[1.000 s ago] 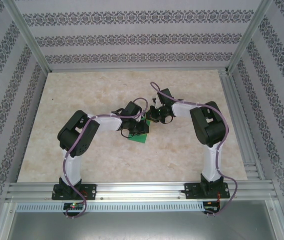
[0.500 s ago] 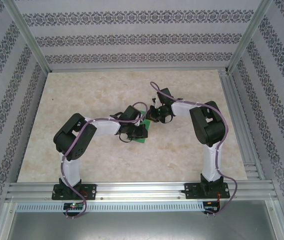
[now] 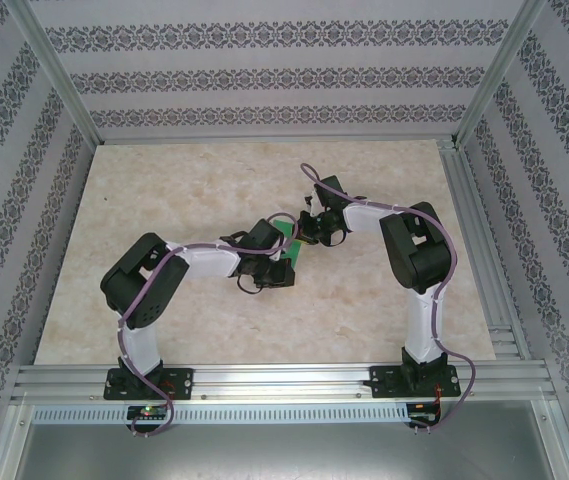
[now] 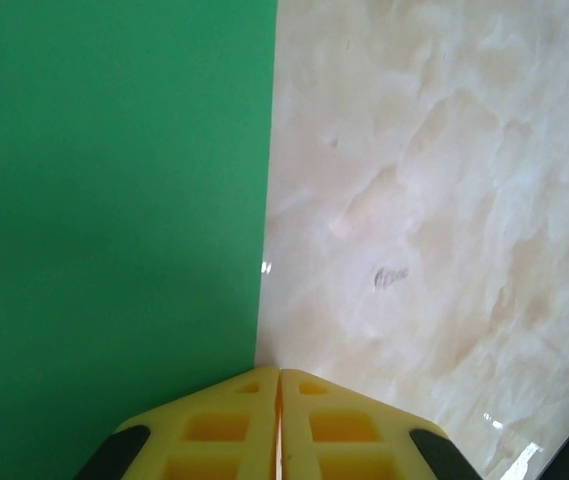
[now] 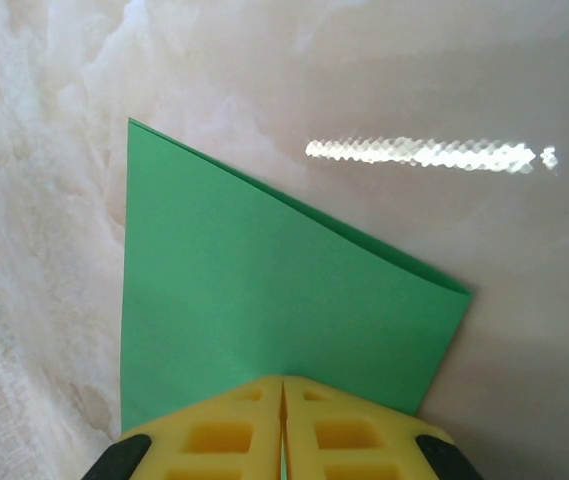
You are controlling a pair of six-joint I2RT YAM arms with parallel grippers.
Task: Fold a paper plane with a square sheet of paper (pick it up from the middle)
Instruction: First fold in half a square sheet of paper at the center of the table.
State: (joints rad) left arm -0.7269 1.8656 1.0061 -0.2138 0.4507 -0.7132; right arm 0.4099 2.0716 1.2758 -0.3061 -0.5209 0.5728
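Note:
The square sheet of paper [image 3: 290,250] is bright green and lies folded on the table's middle, between the two grippers. In the right wrist view the paper [image 5: 264,290] shows two layers along its far edge. My right gripper [image 5: 283,378] is shut, its yellow tips resting on top of the paper. My left gripper [image 4: 279,372] is also shut, its tips right at the straight edge of the paper [image 4: 114,220], with nothing between the fingers. From above, the left gripper [image 3: 272,268] and the right gripper [image 3: 309,232] nearly meet over the sheet. No paper plane shape shows.
The marble-patterned table [image 3: 184,190] spreads bare around the sheet. An aluminium frame rail [image 3: 469,230] runs along the right edge, and patterned walls enclose the back and sides. The arm bases stand at the near edge.
The left arm's elbow has swung nearer and lower, and its gripper has slid along the paper's edge. The right arm has stayed put.

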